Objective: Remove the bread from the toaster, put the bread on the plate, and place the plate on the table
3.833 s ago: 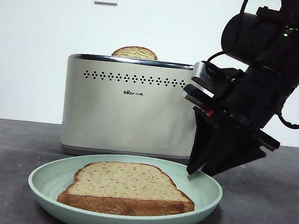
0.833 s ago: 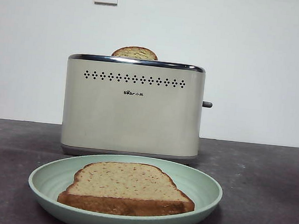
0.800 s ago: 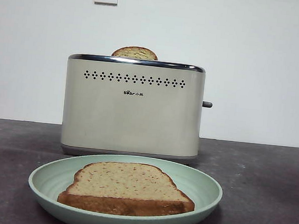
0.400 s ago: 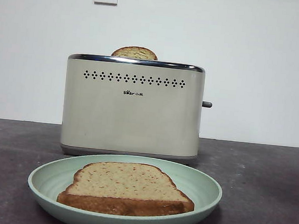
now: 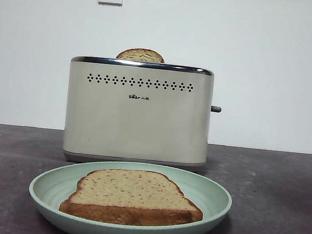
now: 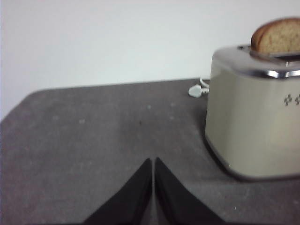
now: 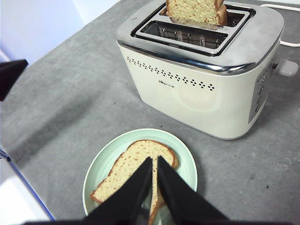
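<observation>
Front view: bread lies flat in the plate, plate on the table just before the toaster (second slice pokes from its slot).

Left wrist view: left gripper jaws pressed together, well above bare table, toaster off to one side.

Right wrist view: right gripper jaws pressed together, empty, high above the bread.

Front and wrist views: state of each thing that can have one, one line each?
bread: lying flat in the plate, free of both grippers
plate: resting on the table, in front of the toaster
toaster: upright; near slot empty, far slot filled
second slice: standing in the far slot, top poking out
left gripper: shut, empty, beside the toaster
right gripper: shut, empty, above the plate
</observation>
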### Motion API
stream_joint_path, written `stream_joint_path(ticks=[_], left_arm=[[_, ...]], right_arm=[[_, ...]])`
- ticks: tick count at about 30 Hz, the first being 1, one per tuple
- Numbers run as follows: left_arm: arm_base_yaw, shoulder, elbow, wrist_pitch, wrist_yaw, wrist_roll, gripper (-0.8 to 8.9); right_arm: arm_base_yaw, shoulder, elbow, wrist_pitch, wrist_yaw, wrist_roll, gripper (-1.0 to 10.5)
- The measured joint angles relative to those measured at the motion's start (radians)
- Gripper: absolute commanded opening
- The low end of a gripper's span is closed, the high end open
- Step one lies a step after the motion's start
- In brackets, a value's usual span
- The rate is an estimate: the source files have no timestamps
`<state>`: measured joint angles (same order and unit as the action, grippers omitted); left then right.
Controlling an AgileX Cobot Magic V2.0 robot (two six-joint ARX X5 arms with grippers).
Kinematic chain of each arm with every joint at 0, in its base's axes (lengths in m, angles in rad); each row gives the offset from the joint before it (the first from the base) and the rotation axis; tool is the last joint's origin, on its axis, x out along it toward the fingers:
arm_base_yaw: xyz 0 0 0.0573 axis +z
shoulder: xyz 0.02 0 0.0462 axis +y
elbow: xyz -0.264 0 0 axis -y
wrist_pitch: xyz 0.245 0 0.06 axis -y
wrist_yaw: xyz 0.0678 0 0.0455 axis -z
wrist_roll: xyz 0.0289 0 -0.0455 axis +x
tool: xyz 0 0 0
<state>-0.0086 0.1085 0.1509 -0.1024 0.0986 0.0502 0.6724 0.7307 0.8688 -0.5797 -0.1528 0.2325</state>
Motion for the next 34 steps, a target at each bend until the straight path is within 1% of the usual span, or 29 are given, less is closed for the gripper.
stream_joint_path(ticks=[11, 19, 26, 34], left_arm=[[0.0, -0.105, -0.109, -0.008, 0.0, -0.013, 0.08], [0.001, -0.104, -0.11, -0.102, -0.003, -0.018, 0.08], [0.001, -0.104, -0.109, -0.108, -0.007, -0.048, 0.08], [0.001, -0.104, -0.109, -0.108, -0.007, -0.053, 0.08]], right_arm=[[0.0, 0.0, 0.0, 0.0, 0.0, 0.0, 0.0], [0.0, 0.0, 0.0, 0.0, 0.0, 0.0, 0.0], [0.0, 0.0, 0.0, 0.0, 0.0, 0.0, 0.0], [0.0, 0.0, 0.0, 0.0, 0.0, 0.0, 0.0]])
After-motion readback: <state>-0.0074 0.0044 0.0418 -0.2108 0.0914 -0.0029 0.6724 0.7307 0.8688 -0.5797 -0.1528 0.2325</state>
